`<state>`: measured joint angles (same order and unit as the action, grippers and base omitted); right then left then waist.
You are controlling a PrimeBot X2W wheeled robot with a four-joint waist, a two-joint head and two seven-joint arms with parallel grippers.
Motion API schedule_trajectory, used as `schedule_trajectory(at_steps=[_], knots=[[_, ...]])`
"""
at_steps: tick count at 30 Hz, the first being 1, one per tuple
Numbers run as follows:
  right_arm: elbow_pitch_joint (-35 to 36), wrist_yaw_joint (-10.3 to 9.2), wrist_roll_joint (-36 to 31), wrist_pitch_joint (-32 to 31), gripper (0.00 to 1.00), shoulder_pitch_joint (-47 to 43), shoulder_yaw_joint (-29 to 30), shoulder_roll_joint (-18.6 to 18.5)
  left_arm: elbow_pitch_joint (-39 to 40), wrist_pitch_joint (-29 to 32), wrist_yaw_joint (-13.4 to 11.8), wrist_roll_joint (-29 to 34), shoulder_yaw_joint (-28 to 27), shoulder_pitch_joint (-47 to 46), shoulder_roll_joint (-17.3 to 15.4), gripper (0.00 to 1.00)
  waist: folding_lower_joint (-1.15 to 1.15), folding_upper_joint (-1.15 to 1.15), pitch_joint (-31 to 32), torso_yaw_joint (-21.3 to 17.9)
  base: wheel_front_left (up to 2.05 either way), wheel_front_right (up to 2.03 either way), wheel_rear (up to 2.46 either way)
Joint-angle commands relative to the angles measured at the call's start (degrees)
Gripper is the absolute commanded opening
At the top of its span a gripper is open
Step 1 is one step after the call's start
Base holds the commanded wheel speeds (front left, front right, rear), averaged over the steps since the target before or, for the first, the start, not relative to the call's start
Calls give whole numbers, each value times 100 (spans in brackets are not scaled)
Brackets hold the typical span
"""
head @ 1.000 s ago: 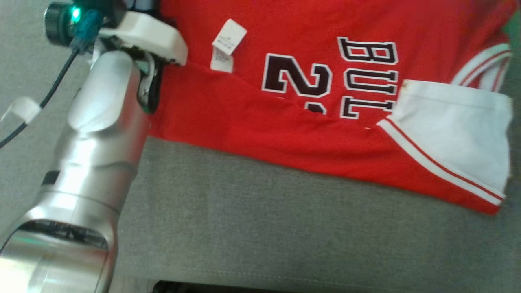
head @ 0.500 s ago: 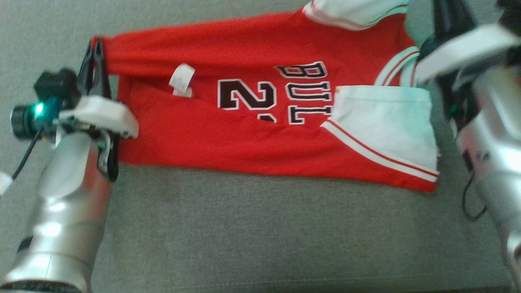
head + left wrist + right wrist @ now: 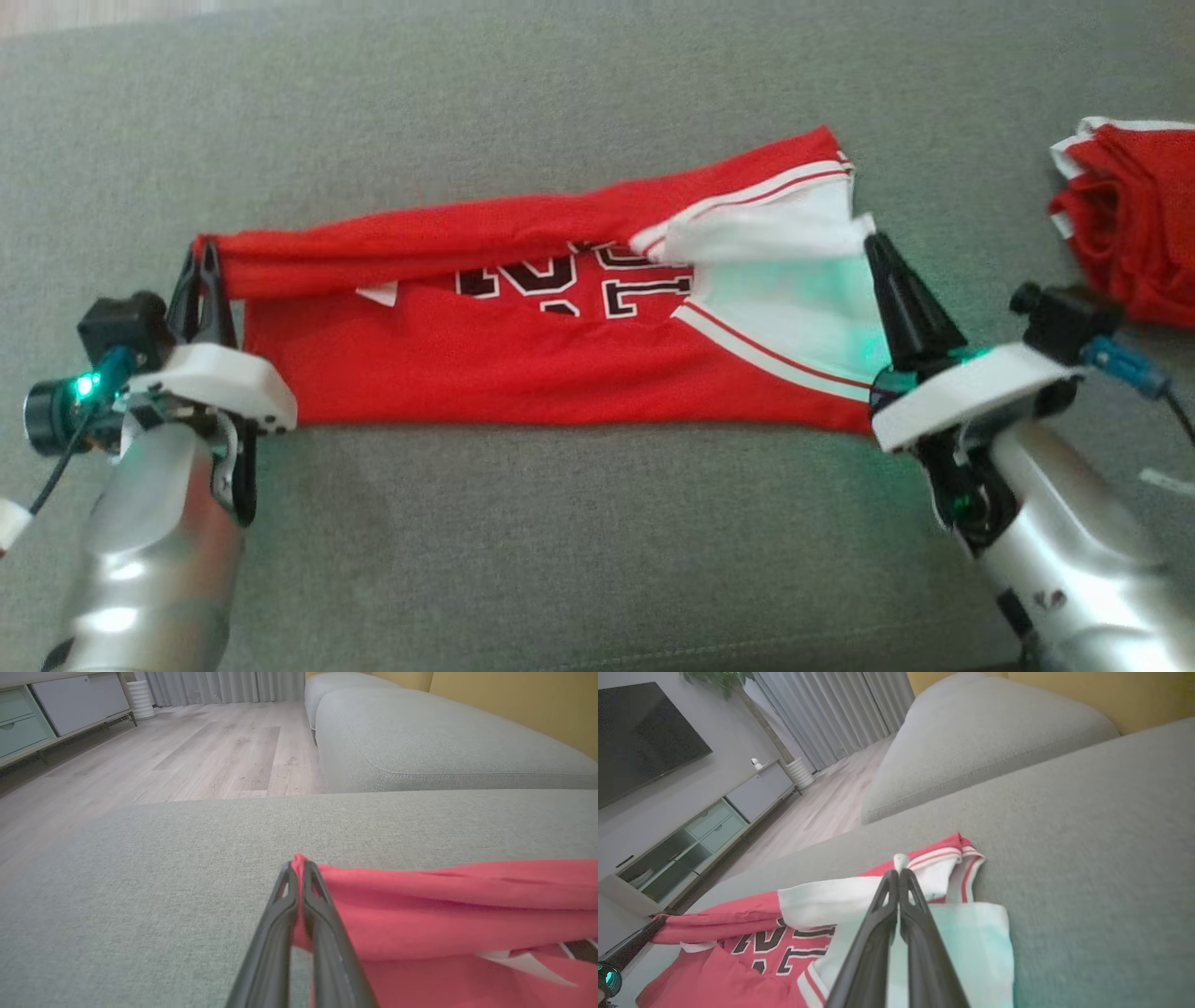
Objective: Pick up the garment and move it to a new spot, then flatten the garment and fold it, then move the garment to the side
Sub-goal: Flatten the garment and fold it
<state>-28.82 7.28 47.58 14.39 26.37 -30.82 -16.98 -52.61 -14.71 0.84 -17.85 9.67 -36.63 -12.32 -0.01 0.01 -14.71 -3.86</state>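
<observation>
Fingers (image 3: 273, 933) 4, grippers (image 3: 205, 257) (image 3: 873, 243) 2, garments (image 3: 523, 373) (image 3: 1134, 233) 2

Seating: a wide grey woven cushion (image 3: 597, 560), with a second rounded grey cushion (image 3: 420, 732) just beyond it.
Floor: pale wood planks (image 3: 210, 756).
Backrest: mustard yellow, behind the seating.
Wall: pale grey wall (image 3: 705, 774) carrying a dark screen (image 3: 640, 732).
Window side: grey floor-length curtains (image 3: 224, 686), with a white ribbed cylinder (image 3: 138, 697) beside them.
Storage: a low cabinet (image 3: 691, 849) with mint drawers and open shelves, below the screen.
Plant: green leaves (image 3: 710, 679) near the curtains.
</observation>
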Motion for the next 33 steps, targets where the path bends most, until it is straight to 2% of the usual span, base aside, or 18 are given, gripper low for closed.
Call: schedule_trajectory(at_steps=[1,15,16,17,18,19,20,21,24,26,33], knots=[[184,21,26,61,0,10,-27,-5,120,-29,-15,53,-184,-37,-246,0,1,-1,64,-47,0,0,0],[130,21,167,61,0,-556,248,232,37,-29,72,116,-288,444,-13,0,1,-1,450,-34,0,0,0],[115,21,161,61,0,-602,235,241,25,-29,64,122,-299,474,-7,3,1,-1,476,-34,0,0,0],[93,21,167,57,0,-643,205,250,-15,-29,53,112,-317,505,10,49,1,-1,499,-31,0,0,0],[56,21,199,45,0,-679,208,268,-42,-29,51,108,-329,524,24,82,1,-1,517,-31,0,0,0],[-4,21,224,19,0,-705,230,286,-18,-29,29,120,-348,534,23,100,1,-1,535,-30,0,0,0],[-68,21,204,18,45,-711,261,296,44,-29,-21,151,-374,546,7,100,1,-1,545,-30,0,0,0],[-118,21,155,24,100,-698,313,308,133,-29,-95,191,-404,571,-1,100,1,-1,556,-28,0,0,0],[-214,21,-119,48,100,-625,550,376,590,-29,-404,386,-474,761,73,100,1,-1,625,-13,0,0,0],[-218,21,-529,56,100,-568,764,422,962,-29,-601,540,-516,954,149,100,1,-1,682,5,0,0,0],[-120,21,-2107,60,100,-794,1895,1035,1842,-29,-920,1059,-444,1747,467,100,1,-1,947,100,0,0,0]])
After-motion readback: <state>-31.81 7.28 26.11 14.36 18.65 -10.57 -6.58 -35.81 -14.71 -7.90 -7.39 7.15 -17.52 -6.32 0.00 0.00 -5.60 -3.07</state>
